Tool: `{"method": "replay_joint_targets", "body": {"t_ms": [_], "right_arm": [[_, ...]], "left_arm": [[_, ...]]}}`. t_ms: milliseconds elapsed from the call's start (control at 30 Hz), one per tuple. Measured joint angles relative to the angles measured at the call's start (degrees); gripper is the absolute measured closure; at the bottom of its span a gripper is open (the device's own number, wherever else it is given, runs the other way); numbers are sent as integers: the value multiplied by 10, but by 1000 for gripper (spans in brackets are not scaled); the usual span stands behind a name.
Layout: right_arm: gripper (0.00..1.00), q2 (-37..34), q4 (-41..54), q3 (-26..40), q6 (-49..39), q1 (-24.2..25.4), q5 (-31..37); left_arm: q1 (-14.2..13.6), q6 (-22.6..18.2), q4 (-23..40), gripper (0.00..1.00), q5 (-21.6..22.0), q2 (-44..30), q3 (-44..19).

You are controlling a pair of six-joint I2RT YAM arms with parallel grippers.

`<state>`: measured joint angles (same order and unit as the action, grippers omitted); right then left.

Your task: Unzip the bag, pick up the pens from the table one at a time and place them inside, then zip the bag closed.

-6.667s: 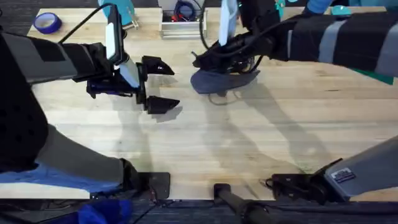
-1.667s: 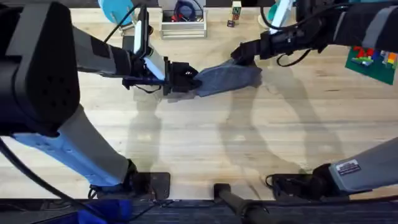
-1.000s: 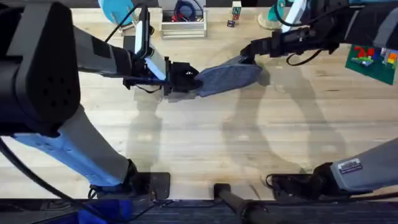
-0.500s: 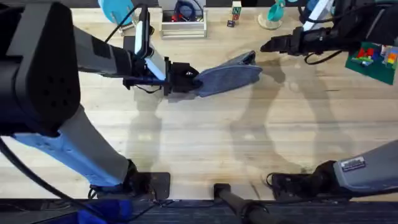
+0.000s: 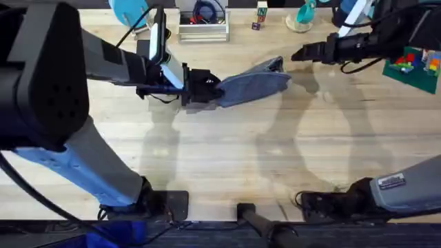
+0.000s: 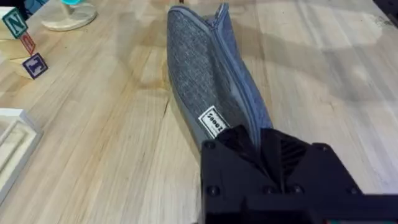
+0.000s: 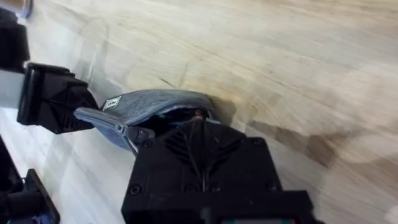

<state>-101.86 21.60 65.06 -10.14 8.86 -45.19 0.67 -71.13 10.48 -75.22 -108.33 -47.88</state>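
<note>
The table (image 5: 227, 158) is pale wooden planks, with clutter along its far edge: a small white tray (image 5: 202, 31), lettered blocks (image 5: 260, 14) and a teal object on a round base (image 5: 300, 21); green building bricks (image 5: 413, 65) sit at the right edge. The bag (image 5: 251, 84) lies on the wood between the two grippers, stretched out lengthwise; its left end is pinched in the left gripper (image 5: 207, 86), whose black fingers are closed on the fabric just beside a small white label (image 6: 215, 122); from the left wrist view the zipper (image 6: 231, 68) runs away from those fingers along the top edge. The right gripper (image 5: 298, 55) hangs just off the bag's far end, apart from it; its fingers look closed together with nothing between them. From the right wrist view, the bag's near end gapes slightly, showing a dark interior.
</note>
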Motion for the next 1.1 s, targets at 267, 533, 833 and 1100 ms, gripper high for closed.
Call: {"method": "replay_joint_targets", "body": {"t_ms": [267,533,833,1100], "right_arm": [[973,0,4,0,-19,0,-13],[972,48,31,0,-111,0,-59],[853,96,42,0,-232,1,-146],[564,104,64,0,-273,3,-253]], "left_arm": [[0,0,0,959,0,0,0],[0,0,0,959,0,0,0],[0,0,0,959,0,0,0],[0,0,0,959,0,0,0]]}}
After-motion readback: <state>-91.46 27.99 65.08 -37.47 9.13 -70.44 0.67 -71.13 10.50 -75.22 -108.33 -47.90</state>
